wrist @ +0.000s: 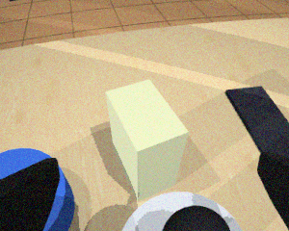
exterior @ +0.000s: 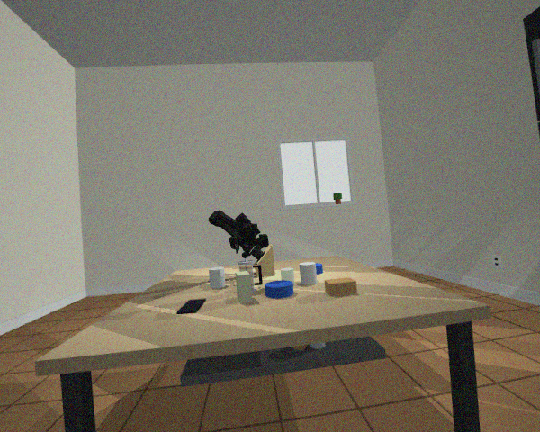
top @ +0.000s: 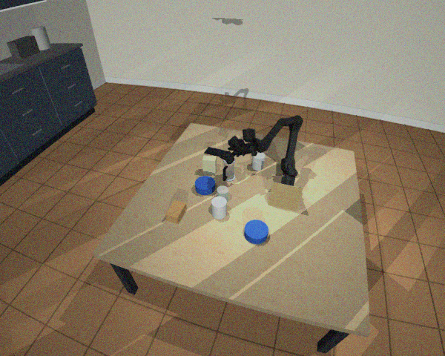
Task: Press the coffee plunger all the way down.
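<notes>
The coffee press (top: pixel 229 170) (exterior: pixel 246 268) stands upright on the table, a clear and white body with a black side handle (top: pixel 225 173) (exterior: pixel 261 274). Its round black plunger knob (wrist: pixel 197 222) shows low in the wrist view, close over the pale lid (wrist: pixel 146 213); the rod is not visible there. My gripper (top: pixel 230 156) (wrist: pixel 161 166) is open, its fingers spread wide on either side of the knob and clear of it. In the exterior view the black wrist and fingers are just above the press, too small to tell apart.
A pale green block (top: pixel 209 164) (exterior: pixel 244 287) (wrist: pixel 144 115) stands beyond the press, between a blue disc (top: pixel 205 185) (exterior: pixel 279 289) (wrist: pixel 24 159) and a flat black slab (exterior: pixel 192 306) (wrist: pixel 265 120). White cylinders (top: pixel 258 162) (top: pixel 219 208) and a wooden block (top: pixel 176 211) (exterior: pixel 340 286) stand around.
</notes>
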